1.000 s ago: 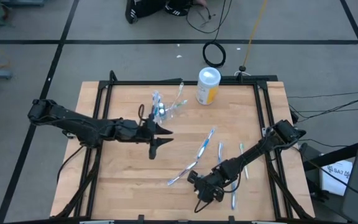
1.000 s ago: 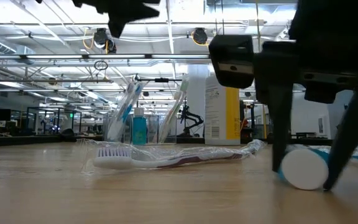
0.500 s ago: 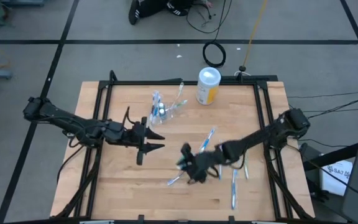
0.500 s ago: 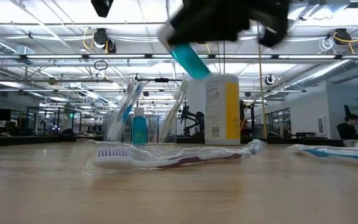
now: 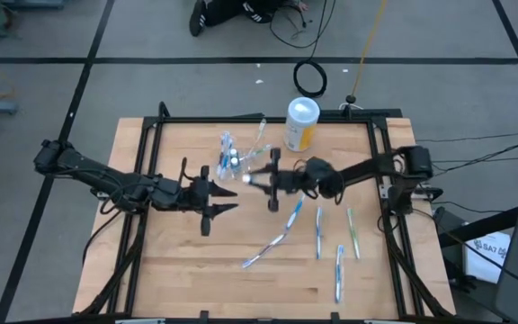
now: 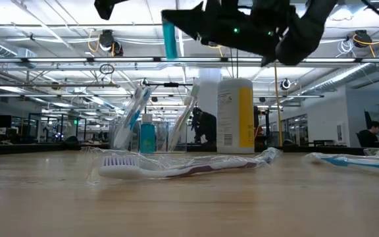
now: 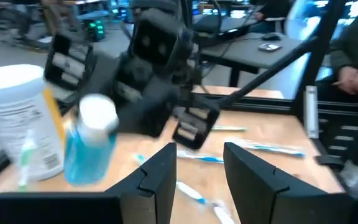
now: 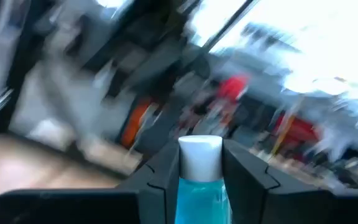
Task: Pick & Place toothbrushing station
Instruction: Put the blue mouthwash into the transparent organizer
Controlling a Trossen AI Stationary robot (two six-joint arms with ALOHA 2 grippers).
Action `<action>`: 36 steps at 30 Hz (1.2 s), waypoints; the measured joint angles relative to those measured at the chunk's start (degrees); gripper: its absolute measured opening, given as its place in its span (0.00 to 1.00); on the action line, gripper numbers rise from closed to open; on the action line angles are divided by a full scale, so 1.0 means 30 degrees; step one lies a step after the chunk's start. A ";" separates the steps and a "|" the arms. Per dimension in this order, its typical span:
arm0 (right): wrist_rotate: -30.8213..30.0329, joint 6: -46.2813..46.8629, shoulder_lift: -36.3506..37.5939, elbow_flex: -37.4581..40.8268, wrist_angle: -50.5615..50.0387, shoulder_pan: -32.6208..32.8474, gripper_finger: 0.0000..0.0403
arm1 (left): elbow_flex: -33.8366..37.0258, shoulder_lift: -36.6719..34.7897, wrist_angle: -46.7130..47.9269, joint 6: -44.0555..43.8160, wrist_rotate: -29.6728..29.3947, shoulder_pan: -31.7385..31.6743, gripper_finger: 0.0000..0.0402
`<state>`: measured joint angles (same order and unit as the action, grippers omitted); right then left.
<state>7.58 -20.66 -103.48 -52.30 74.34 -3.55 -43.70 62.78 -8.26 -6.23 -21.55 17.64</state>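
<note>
The task is judged to be partly done: several toothbrushes and two teal tubes are already stood in the clear cup (image 5: 234, 158) at the far middle of the tabletop (image 5: 151, 261), just beside the yellow canister (image 5: 299, 124), while five or so toothbrushes (image 5: 338, 273) are left lying on the near right part. A third toothpaste tube (image 8: 199, 180) is gripped between the fingers of the right gripper (image 5: 261, 176), its white cap pointing forward, and is held in the air close to the cup, not yet released. The left gripper (image 5: 212, 200) is held over the tabletop near the cup, its fingers (image 7: 160, 174) parted with nothing between them. Compared with a second earlier, the right gripper has been lifted from the near right of the tabletop, where the tube lay, and carried across toward the cup; the left gripper has been drawn back slightly toward its own side.
</note>
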 joint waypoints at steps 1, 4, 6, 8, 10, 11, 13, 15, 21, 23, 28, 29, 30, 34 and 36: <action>0.0011 0.0488 -0.0403 0.0042 0.1141 -0.0283 0.22 | 0.0000 0.0020 0.0030 -0.0003 -0.0313 -0.0040 0.34; 0.0068 0.1555 -0.1621 -0.0130 0.1940 -0.0941 0.23 | 0.0000 0.0087 0.0073 0.0009 -0.1433 -0.0323 0.34; 0.0075 0.2072 -0.2450 -0.0563 0.1903 -0.1257 0.23 | 0.0000 0.0080 0.0333 0.0039 -0.2158 -0.0453 0.34; 0.0072 0.2672 -0.2793 -0.0727 0.2127 -0.1480 0.24 | 0.0000 0.0073 0.1290 0.0521 -0.2796 -0.0588 0.34; 0.0059 0.3224 -0.2793 -0.0832 0.2329 -0.1599 0.24 | 0.0000 0.0066 0.2669 0.1502 -0.3120 -0.0660 0.34; 0.0072 0.3560 -0.2771 -0.0822 0.2296 -0.1622 0.24 | 0.0000 0.0060 0.3260 0.1845 -0.3395 -0.0676 0.34; 0.0131 0.4636 -0.2798 -0.0807 0.2109 -0.1633 0.24 | 0.0000 0.0084 0.4158 0.1952 -0.4066 -0.0791 0.34; 0.1135 0.5874 -0.2584 -0.0793 0.1843 -0.1635 0.24 | -0.0010 0.0593 0.4268 0.1596 -0.4909 -0.1102 0.34; 0.5246 0.9347 -0.2492 -0.0793 0.2725 -0.1562 0.24 | -0.0021 0.2014 0.4256 -0.0064 -0.4158 -0.2105 0.42; 0.5979 0.9858 -0.2436 -0.0801 0.3015 -0.1408 0.24 | 0.0007 0.2827 0.4352 -0.0173 -0.3356 -0.2352 0.48; 0.6084 0.9886 -0.2455 -0.0807 0.2899 -0.1161 0.24 | 0.0007 0.4343 0.2723 0.0065 -0.1732 -0.2482 0.62; 0.6090 0.9723 -0.2455 -0.0807 0.2908 -0.1167 0.24 | 0.0007 0.4585 0.2340 0.0199 -0.1631 -0.2484 0.64; 0.6080 0.9603 -0.2444 -0.0807 0.2910 -0.1167 0.24 | 0.0007 0.4799 0.1830 0.0395 -0.1579 -0.2497 0.66; 0.6089 0.9396 -0.2434 -0.0807 0.2317 -0.1160 0.24 | 0.0007 0.4962 0.0417 0.1011 -0.0647 -0.2493 0.73; 0.6081 0.9088 -0.2434 -0.0807 0.2117 -0.1160 0.24 | 0.0007 0.4962 0.0215 0.0998 -0.0464 -0.2482 0.76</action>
<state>25.82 6.60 -110.78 -54.72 80.69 -7.03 -43.68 77.67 -7.61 -3.24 -22.94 10.20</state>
